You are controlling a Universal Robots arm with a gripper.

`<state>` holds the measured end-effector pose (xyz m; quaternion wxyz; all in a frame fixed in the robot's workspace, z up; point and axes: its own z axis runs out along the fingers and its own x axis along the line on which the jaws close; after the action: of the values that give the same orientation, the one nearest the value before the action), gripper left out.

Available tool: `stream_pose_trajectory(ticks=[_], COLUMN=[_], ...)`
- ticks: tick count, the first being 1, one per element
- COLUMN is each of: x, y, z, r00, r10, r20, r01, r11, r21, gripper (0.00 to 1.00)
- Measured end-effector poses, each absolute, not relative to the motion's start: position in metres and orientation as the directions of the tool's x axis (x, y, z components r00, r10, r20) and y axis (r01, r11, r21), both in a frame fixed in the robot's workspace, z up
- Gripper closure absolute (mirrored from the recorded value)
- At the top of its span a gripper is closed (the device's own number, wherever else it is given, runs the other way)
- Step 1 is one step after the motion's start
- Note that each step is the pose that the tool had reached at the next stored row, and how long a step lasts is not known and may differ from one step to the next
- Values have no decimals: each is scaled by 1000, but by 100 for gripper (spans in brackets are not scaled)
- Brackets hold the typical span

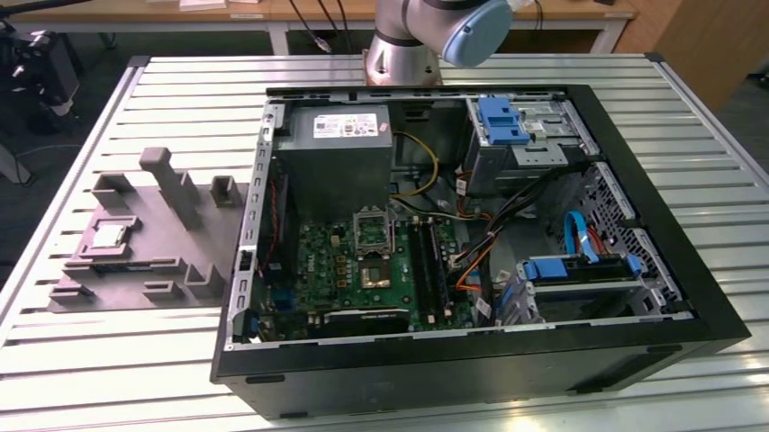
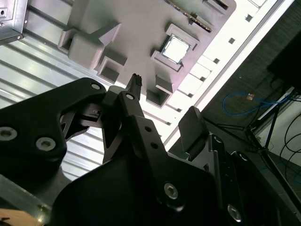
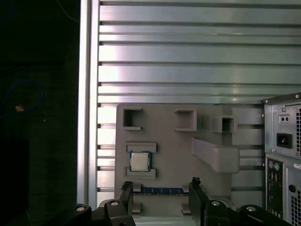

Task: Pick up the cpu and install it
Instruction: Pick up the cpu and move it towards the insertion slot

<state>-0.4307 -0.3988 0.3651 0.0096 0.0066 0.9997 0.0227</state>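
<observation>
Silvery metal-topped cpu point(image 3: 139, 161) – matt grey plastic tray point(image 3: 169, 146) – ribbed metal table point(image 3: 188, 52)

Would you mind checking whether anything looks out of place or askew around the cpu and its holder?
Nothing stands out. The cpu lies flat and square in its pocket on the grey fixture, and the open gripper holds nothing.
</observation>
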Motion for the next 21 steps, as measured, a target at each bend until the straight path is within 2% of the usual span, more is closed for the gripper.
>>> stream_pose_trajectory(ticks=[21], x=[-431], y=[-399], z=[358], r00=[-1000], r10=[14], r20=[-19], r01=[13], r11=[999], r21=[46], gripper=[41])
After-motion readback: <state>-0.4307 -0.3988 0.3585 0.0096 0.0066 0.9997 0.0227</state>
